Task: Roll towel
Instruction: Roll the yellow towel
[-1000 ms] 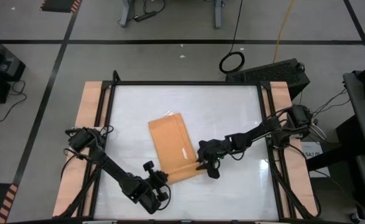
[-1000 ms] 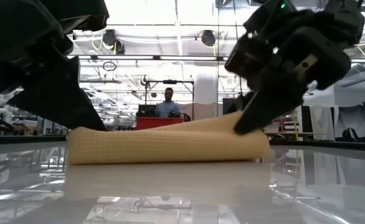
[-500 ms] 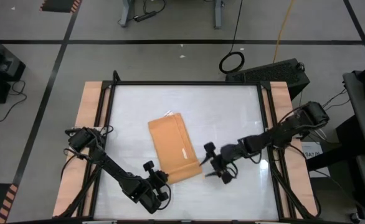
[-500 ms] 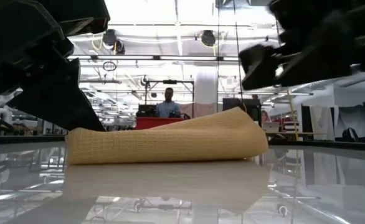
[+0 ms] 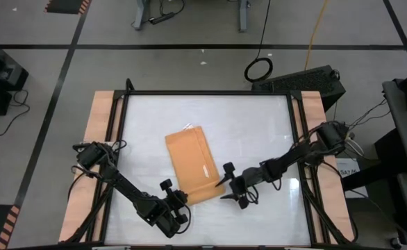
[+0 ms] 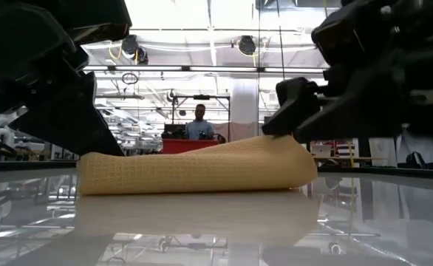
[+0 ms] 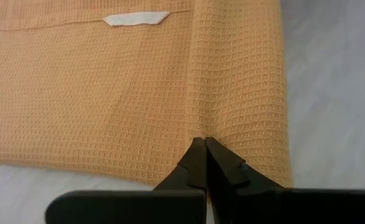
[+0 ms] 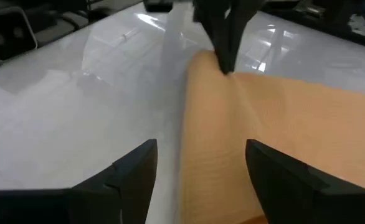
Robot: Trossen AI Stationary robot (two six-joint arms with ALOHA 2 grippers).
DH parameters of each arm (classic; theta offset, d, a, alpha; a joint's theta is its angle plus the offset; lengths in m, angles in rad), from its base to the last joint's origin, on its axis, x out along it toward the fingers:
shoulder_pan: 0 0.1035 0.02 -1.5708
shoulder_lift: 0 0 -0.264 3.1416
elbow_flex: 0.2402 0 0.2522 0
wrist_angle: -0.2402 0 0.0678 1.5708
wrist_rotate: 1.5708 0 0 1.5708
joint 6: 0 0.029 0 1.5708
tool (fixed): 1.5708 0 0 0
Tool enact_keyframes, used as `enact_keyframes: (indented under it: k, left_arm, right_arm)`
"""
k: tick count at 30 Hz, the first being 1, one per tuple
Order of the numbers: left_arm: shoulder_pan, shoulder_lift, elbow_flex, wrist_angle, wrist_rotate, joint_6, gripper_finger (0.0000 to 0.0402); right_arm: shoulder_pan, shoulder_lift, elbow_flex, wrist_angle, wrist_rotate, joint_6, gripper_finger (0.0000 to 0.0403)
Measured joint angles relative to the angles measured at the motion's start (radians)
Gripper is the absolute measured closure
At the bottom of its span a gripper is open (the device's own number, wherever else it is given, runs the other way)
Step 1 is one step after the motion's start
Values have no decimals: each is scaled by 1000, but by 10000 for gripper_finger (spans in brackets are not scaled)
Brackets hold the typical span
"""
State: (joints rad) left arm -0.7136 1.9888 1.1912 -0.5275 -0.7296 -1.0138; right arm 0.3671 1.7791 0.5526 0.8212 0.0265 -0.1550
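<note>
Beyond the towel [image 6: 194,171], a person [image 6: 199,123] stands behind the table [image 5: 259,118].

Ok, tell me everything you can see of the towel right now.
The towel is an orange-tan waffle-weave cloth, thin and soft, lying flat near the middle of the white table, slightly angled. Its near end is turned over into a low, loose fold. A small white tag sits on its upper face. The left gripper, fingers shut, pinches the folded near edge at one end. The right gripper is open at the fold's other end, not gripping it.
</note>
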Motion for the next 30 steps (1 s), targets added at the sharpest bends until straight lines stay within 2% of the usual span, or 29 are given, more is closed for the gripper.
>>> enact_keyframes:
  k: [8,17,25,30]
  left_arm:
    - [1,0,0,0,17,6,396]
    - [0,0,0,-3,19,9,395]
    - [1,0,0,-5,19,27,394]
    - [5,0,0,-4,19,27,393]
  right_arm:
    - [-7,74,19,37,-7,-17,161]
    - [-30,81,19,25,0,-19,89]
    - [-74,81,19,-31,-45,49,87]
    - [-80,81,18,-40,-57,62,110]
